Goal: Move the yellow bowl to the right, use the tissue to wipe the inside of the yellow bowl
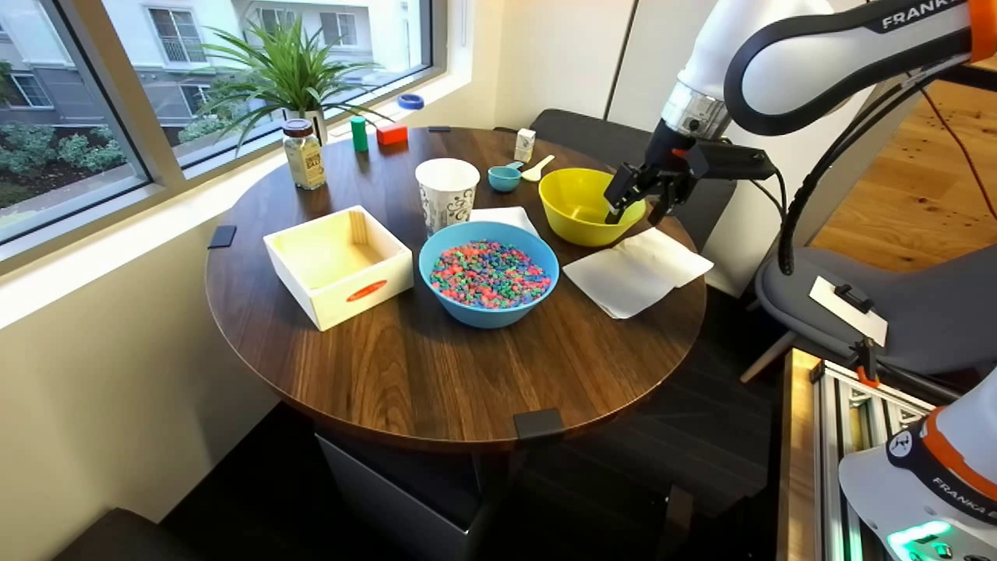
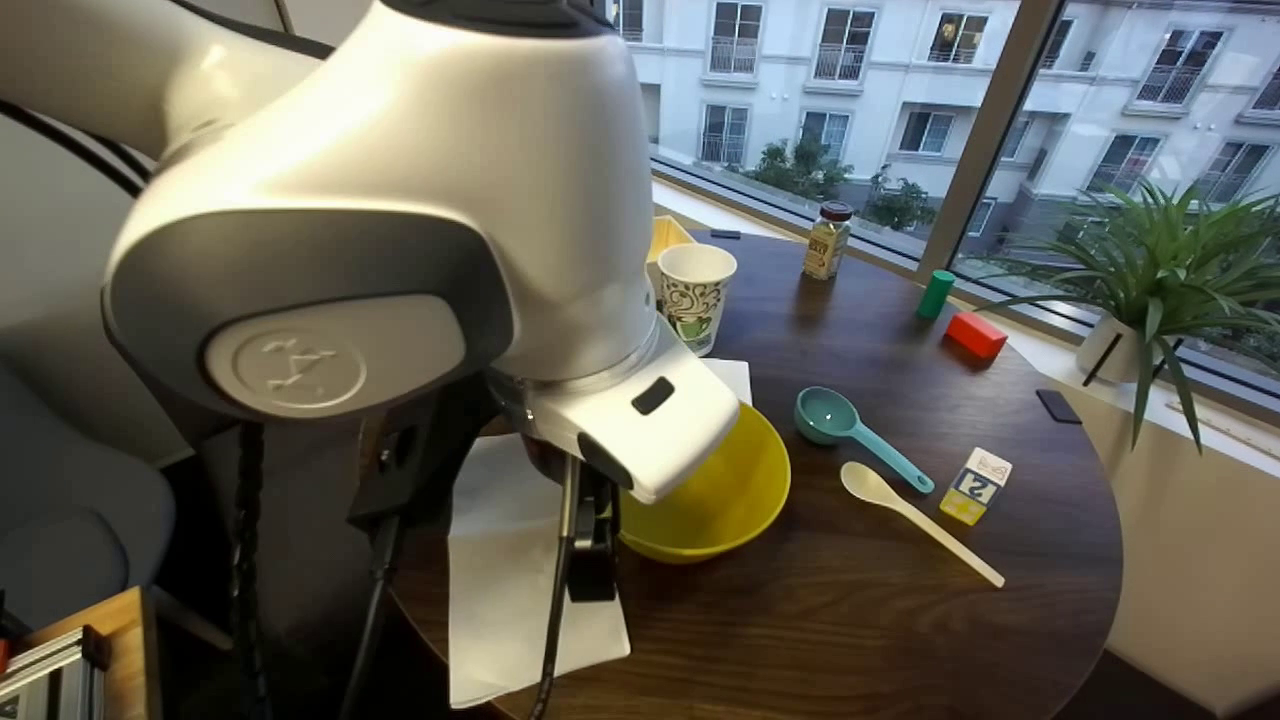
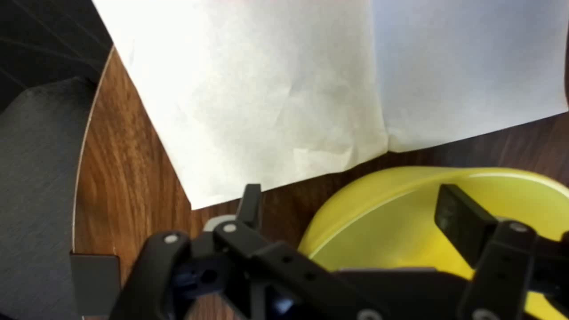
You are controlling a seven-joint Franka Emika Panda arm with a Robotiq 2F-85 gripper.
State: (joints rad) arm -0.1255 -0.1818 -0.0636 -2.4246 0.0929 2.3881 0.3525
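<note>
Beside a window in an exterior view stands a round wooden table, with a pale wall behind and a grey chair nearby. It bears two bowls: a blue bowl full of coloured pieces and, farther back to the picture's right, the yellow bowl. One tissue lies just beside the yellow bowl; one white sheet is partly hidden behind the blue bowl. I count one patterned cup, one box, one jar, one green block, one red block. The gripper is at the yellow bowl, its fingers apart, one inside.

In an exterior view, much of it filled by the white arm, are one teal scoop, one cream spoon, one printed block and one potted plant; how the fingers stand cannot be told there.

In the wrist view both fingers are wide apart, the yellow bowl's rim between them; the tissue lies creased on the table.
</note>
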